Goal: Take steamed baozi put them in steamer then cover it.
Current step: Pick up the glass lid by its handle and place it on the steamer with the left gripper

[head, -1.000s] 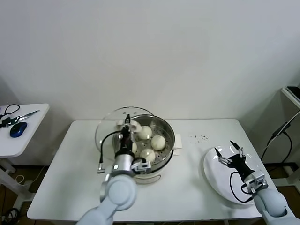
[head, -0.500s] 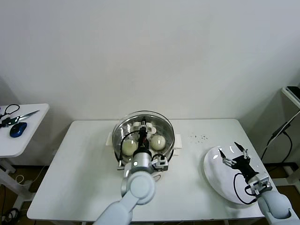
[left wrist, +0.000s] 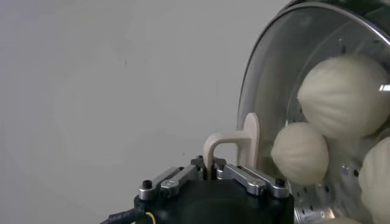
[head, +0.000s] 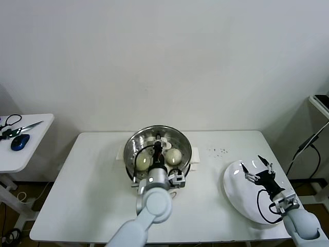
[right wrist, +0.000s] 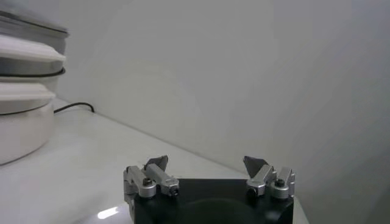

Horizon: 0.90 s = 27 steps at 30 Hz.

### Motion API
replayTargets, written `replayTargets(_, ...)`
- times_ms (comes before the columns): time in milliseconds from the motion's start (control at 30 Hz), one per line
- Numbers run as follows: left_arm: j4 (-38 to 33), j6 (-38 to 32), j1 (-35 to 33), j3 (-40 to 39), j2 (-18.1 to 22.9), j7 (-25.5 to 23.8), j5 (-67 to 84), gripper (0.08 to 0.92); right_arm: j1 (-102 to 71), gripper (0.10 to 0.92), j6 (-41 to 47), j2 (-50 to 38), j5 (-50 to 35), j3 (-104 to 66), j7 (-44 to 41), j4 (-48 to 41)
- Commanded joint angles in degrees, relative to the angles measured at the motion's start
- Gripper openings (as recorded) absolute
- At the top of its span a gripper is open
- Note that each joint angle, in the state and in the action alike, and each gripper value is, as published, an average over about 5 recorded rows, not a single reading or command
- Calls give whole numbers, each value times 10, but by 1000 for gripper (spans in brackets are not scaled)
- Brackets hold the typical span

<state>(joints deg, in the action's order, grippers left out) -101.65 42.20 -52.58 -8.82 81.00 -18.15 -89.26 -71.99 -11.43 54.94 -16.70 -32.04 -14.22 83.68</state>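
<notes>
Four steamed baozi (head: 174, 156) sit inside the steamer (head: 134, 145) near the tabletop's (head: 87, 195) back edge; my left gripper (head: 158, 145) clamps the glass lid's handle (left wrist: 234, 141) over it. My right gripper (head: 258, 168) hangs spread above the white plate (head: 237, 190) at the right edge.

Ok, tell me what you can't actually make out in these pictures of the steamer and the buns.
- How many baozi sit in the steamer: in the head view the left gripper and its arm cover the middle; the left wrist view cuts the pot at its edge.
- Whether the glass lid is fully seated: its rim is cut off in the left wrist view.
- The dark specks on the table: too small to identify.
</notes>
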Motion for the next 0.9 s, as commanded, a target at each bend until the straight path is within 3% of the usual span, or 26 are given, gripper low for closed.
replayTargets(33,12,28,-2,-1,9,7,9,150,-1,823,-2,1,6,-1,-2,-2)
replayTargets(733,-1,28,-13,3,-2,17,40,154,-1,823,-3,2,11,-6,-8,-3)
replayTargets(900,-34,28,-22,4,-13,13,41,259,-2,823,8,1,8,-7,-8,1)
